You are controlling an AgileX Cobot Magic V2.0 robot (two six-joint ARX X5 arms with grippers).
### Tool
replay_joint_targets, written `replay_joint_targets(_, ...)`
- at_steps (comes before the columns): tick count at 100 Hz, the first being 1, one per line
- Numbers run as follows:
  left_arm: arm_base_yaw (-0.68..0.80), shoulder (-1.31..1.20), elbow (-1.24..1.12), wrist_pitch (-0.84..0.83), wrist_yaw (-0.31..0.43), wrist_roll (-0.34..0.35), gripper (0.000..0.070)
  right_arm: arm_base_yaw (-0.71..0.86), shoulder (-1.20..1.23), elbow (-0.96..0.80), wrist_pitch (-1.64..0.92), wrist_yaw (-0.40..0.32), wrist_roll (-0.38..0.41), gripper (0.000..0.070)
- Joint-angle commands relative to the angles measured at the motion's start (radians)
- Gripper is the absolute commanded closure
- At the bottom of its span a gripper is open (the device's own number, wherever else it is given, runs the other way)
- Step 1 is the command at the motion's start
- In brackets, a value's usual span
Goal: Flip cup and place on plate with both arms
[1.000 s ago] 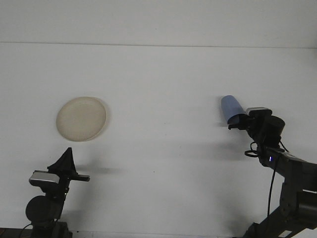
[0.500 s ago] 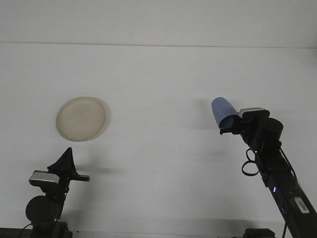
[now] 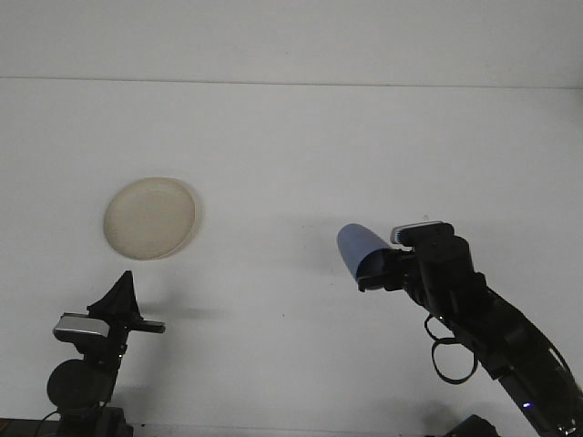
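Carried leftward, the blue cup (image 3: 360, 250) pinched in the right gripper (image 3: 375, 271) jaws nears the plate (image 3: 149, 218); left jaws empty.

A plain white table (image 3: 301, 146) is seen filling the view (its far edge is marked by a faint line near the top).

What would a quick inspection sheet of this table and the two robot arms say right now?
Surface: white table, bare apart from the plate.
Job's things: blue cup held off the table in the right gripper, tilted, closed end up-left; cream plate lies flat at left, nothing on it.
Clutter: nothing seen.
Grippers: right gripper shut on the cup; left gripper low at left, holding nothing, far from the cup.
Cables: black cable loop hangs under the right arm.
Surroundings: pale wall behind the table.
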Motion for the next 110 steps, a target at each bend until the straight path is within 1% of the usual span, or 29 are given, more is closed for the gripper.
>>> replay_joint_targets(1, -0.002, -0.002, -0.019, 0.015, 0.000, -0.005, 0.0688, 0.057, 0.057, 0.095, -0.072, 0.014, 0.052, 0.0700)
replay_joint_targets(14, -0.002, -0.002, -0.019, 0.015, 0.000, -0.005, 0.0688, 0.139, 0.194, 0.270, -0.238, 0.014, 0.057, 0.0700)
replay_joint_targets(30, -0.002, -0.002, -0.019, 0.015, 0.000, -0.005, 0.0688, 0.191, 0.392, 0.457, -0.407, 0.006, 0.056, 0.0700)
replay_joint_targets(50, -0.002, -0.002, -0.019, 0.015, 0.000, -0.005, 0.0688, 0.225, 0.618, 0.626, -0.618, 0.005, 0.033, 0.0696)
replay_joint_targets(56, -0.002, -0.002, -0.019, 0.015, 0.000, -0.005, 0.0688, 0.234, 0.668, 0.641, -0.632, -0.003, 0.014, 0.0696)
replay_joint_targets(68, -0.002, -0.002, -0.019, 0.015, 0.000, -0.005, 0.0688, 0.248, 0.742, 0.643, -0.631, -0.054, -0.007, 0.0696)
replay_joint_targets(83, -0.002, -0.002, -0.019, 0.015, 0.000, -0.005, 0.0688, 0.266, 0.806, 0.643, -0.631, -0.060, -0.019, 0.0696)
replay_joint_targets(91, -0.002, -0.002, -0.019, 0.015, 0.000, -0.005, 0.0688, 0.269, 0.831, 0.643, -0.631, -0.080, -0.035, 0.0696)
replay_joint_targets(101, -0.002, -0.002, -0.019, 0.015, 0.000, -0.005, 0.0688, 0.268, 0.858, 0.642, -0.631, -0.082, -0.047, 0.0696)
replay_joint_targets(110, -0.002, -0.002, -0.019, 0.015, 0.000, -0.005, 0.0688, 0.268, 0.883, 0.642, -0.632, -0.101, -0.059, 0.0695)
